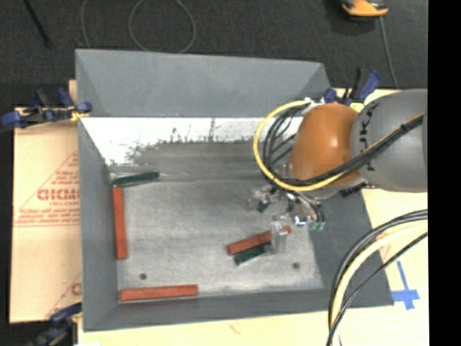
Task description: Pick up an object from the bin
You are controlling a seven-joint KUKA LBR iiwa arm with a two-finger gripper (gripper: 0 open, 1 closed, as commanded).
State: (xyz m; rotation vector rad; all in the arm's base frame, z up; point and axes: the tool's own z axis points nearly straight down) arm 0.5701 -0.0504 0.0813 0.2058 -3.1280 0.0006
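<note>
Nearest me, a long red-brown bar (158, 292) lay flat against the bin's (97, 229) near wall, left of centre. Further in, right of centre on the floor, a short red-brown block (245, 246) sat at a slant with a dark green block (250, 256) touching its near side, the two roughly parallel. The gripper (279, 236) was down at the right end of that pair, right at the red-brown block's end. Contact looked likely, but the tip was cluttered from this angle and I couldn't tell whether it was spread or closed, or whether anything was gripped.

Above it, the orange wrist cover (320, 143) and looped yellow and black cables (268, 139) hung over the bin's right side.

Well apart on the left, a second red-brown bar (119, 222) ran along the left wall. At its far end a thin dark green bar (135, 179) lay near the far-left corner. The far wall behind was scuffed with dark marks.
</note>
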